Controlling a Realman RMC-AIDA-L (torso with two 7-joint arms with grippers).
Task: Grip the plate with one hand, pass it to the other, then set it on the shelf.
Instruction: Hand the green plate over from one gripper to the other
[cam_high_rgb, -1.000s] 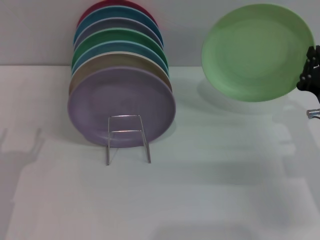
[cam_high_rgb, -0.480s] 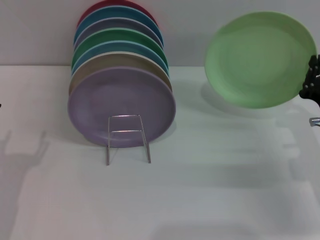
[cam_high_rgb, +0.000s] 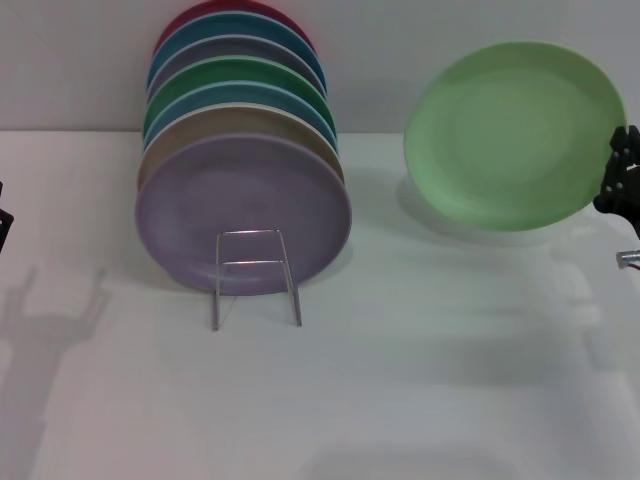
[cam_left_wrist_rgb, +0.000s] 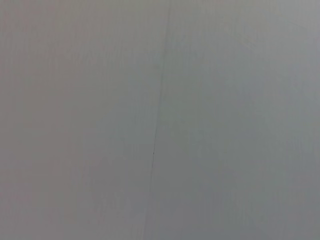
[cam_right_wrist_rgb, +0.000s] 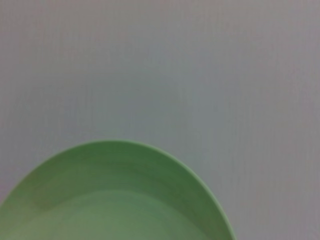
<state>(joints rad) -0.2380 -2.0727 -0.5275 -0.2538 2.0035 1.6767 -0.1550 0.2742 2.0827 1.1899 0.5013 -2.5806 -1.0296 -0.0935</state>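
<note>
The black right tool (cam_high_rgb: 622, 180), clamped on the round pastel-green plate (cam_high_rgb: 512, 135) above the white bench's (cam_high_rgb: 400, 380) far right, has lowered it slightly as the left tool (cam_high_rgb: 4, 222), wide open, enters for handover.

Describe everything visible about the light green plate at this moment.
The light green plate is round, plain and matte, with a shallow raised rim and no pattern. It is off the table, tilted up with its face toward the camera, on the robot's right side, well apart from the rack of plates. Its shadow falls on the surface behind and below it. The right gripper meets its right edge and appears to hold it there. The right wrist view shows only an arc of its rim against a plain grey background.
</note>
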